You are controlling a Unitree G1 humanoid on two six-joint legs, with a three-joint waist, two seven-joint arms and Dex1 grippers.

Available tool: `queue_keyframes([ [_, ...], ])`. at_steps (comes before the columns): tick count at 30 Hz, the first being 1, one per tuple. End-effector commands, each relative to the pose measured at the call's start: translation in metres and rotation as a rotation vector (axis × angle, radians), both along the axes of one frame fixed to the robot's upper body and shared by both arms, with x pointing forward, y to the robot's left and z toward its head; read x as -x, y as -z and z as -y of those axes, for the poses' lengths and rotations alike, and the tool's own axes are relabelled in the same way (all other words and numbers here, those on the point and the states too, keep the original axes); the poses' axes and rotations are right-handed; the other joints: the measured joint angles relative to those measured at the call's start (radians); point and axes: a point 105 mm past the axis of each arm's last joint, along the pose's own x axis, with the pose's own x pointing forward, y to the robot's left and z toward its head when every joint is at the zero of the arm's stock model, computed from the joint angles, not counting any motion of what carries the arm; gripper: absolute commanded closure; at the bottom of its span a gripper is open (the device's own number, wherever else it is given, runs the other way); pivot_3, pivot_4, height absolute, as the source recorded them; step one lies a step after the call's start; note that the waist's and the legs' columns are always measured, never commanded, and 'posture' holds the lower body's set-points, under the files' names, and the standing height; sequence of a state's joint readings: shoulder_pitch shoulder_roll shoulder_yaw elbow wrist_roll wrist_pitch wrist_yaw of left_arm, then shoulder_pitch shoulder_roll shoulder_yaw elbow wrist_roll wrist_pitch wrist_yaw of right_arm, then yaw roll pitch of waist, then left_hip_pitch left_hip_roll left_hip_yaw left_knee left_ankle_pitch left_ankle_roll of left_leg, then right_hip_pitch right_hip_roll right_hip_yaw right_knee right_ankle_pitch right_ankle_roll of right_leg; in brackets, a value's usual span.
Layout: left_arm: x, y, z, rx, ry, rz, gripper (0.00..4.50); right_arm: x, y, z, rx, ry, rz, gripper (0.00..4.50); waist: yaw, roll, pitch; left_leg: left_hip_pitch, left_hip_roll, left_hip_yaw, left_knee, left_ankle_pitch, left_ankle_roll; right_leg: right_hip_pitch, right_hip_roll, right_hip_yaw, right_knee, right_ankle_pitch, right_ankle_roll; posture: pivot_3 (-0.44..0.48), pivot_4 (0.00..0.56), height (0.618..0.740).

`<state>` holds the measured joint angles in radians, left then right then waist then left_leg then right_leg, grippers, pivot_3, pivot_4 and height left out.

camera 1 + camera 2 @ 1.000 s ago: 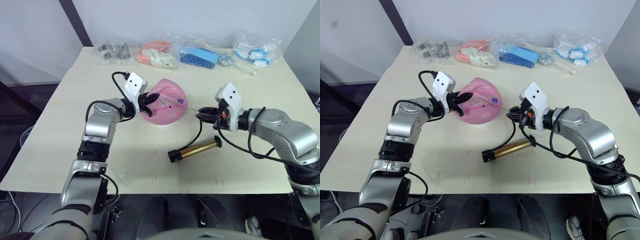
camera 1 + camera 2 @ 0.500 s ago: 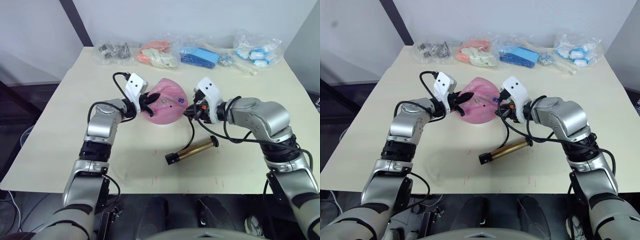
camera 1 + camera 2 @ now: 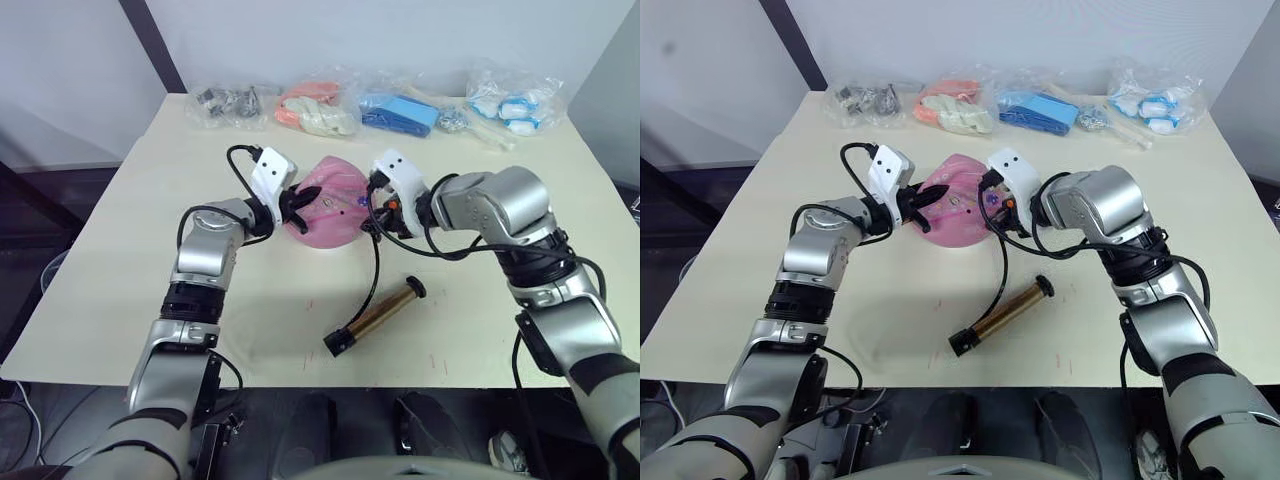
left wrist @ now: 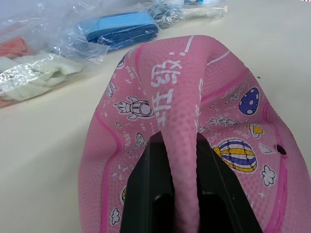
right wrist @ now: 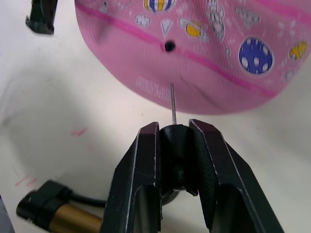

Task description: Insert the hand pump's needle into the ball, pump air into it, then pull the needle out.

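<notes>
Ball [image 3: 335,203]: head views, saggy pink, mid-tabletop [image 3: 120,260].
Hand pump [image 3: 376,315]: at the ball's 5 o'clock, lying flat.
Left claw [image 4: 182,194]: left wrist view, pinching a ball fold.
Right claw [image 5: 175,145]: right wrist view, clamping the needle [image 5: 173,102] base; tip just short of the valve hole [image 5: 168,46].

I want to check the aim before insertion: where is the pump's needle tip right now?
In the right wrist view, the needle sticks out of the right end effector, its tip over the pink ball and below the valve hole.
</notes>
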<state>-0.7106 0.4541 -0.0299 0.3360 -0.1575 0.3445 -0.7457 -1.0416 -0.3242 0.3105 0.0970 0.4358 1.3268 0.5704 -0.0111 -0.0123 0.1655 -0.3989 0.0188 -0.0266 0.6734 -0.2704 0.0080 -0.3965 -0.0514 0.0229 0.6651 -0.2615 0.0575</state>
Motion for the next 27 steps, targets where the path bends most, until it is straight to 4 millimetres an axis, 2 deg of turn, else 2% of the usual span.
queue_keyframes([
  [1, -0.0004, 0.0006, 0.0041, 0.001, 0.013, 0.008, 4.49, -0.0013, -0.0183, -0.0084, -0.050, -0.012, 0.018, 4.11, 0.001, 0.000, 0.000, 0.000, 0.000, 0.000, 0.000, 0.000, 0.000, 0.000, 0.000, 0.000, 0.000, 0.000, 0.000, 0.000, 0.150, 0.738],
  [13, -0.0004, 0.0014, 0.0051, -0.001, 0.017, 0.015, 4.49, -0.0025, -0.0204, -0.0103, 0.008, 0.027, -0.094, 4.11, 0.000, 0.000, 0.000, 0.000, -0.001, 0.000, 0.000, 0.000, 0.000, 0.000, -0.001, -0.001, 0.000, 0.000, 0.000, 0.000, 0.150, 0.738],
  [27, 0.0037, 0.0052, 0.0088, -0.006, 0.033, 0.009, 4.49, -0.0090, -0.0237, -0.0111, 0.004, 0.045, -0.090, 4.11, 0.000, 0.000, 0.000, -0.001, -0.001, 0.000, 0.000, 0.000, 0.000, 0.000, -0.001, -0.001, 0.000, 0.000, 0.000, 0.000, 0.150, 0.738],
])
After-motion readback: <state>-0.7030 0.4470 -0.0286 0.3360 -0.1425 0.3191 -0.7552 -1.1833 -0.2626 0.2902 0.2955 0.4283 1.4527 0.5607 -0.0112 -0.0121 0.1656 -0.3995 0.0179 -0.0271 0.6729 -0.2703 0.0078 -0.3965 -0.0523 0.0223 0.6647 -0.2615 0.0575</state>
